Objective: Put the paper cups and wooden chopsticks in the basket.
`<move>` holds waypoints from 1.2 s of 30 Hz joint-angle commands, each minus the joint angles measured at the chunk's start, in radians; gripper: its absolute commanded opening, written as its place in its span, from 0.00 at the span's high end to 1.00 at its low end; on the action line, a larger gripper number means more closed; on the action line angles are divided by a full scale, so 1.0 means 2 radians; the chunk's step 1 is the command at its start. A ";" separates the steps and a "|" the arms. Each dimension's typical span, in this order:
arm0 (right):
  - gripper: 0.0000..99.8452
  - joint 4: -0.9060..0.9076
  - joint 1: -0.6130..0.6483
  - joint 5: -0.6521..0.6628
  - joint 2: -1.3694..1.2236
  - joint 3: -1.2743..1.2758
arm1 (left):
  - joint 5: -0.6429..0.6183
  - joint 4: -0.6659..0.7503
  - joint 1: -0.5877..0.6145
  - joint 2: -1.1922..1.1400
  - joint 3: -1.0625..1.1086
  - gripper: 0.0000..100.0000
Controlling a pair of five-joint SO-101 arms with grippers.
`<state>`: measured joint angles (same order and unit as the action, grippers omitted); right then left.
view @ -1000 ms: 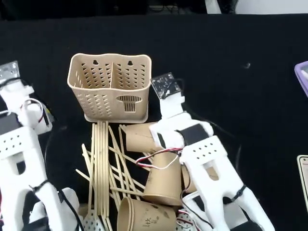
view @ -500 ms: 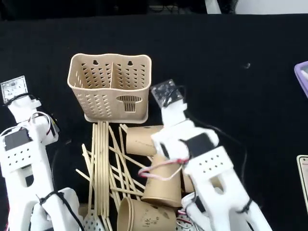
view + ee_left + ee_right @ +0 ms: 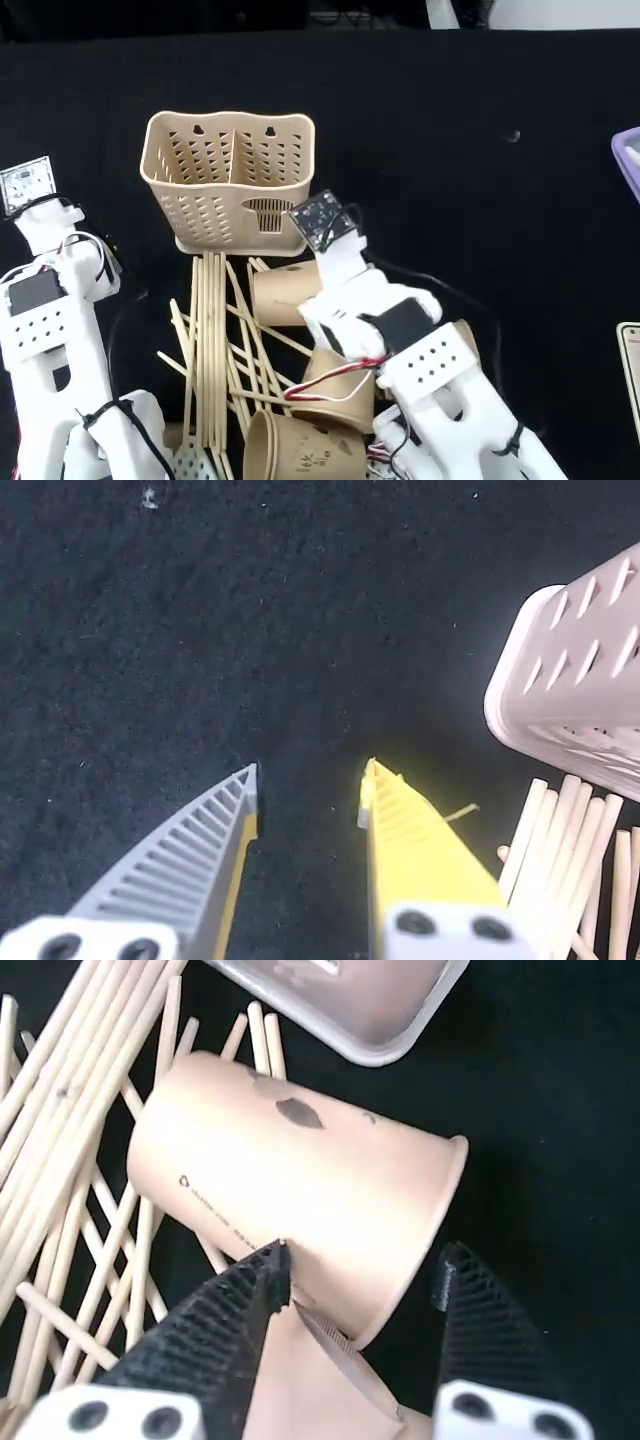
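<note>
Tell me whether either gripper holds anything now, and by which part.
Nothing is held. The left gripper is open over the table. The right gripper is open above a lying paper cup, near its rim, not closed on it.

Bright, even light; faint shadows

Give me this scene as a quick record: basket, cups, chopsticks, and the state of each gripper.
basket: upright, two compartments, nothing seen inside
paper cups: several loose on the black cloth in front of the basket
chopsticks: scattered beside and under the cups
left gripper: open, over bare cloth beside the basket
right gripper: open, over the cup nearest the basket, holding nothing
</note>
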<state>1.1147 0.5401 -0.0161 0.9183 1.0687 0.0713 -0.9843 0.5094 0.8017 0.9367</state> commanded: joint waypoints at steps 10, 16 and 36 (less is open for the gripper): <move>0.98 -0.002 -0.015 0.068 0.020 -0.016 | -0.005 0.008 0.003 0.012 0.004 0.83; 0.99 0.084 -0.015 0.124 0.020 -0.098 | -0.005 0.008 0.003 0.011 0.005 0.83; 0.99 0.199 -0.013 0.273 -0.036 -0.573 | -0.064 0.176 0.003 0.012 0.115 0.83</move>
<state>1.5980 0.5355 0.4841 0.9505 0.0222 0.0084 -0.7188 0.5094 0.8048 1.1393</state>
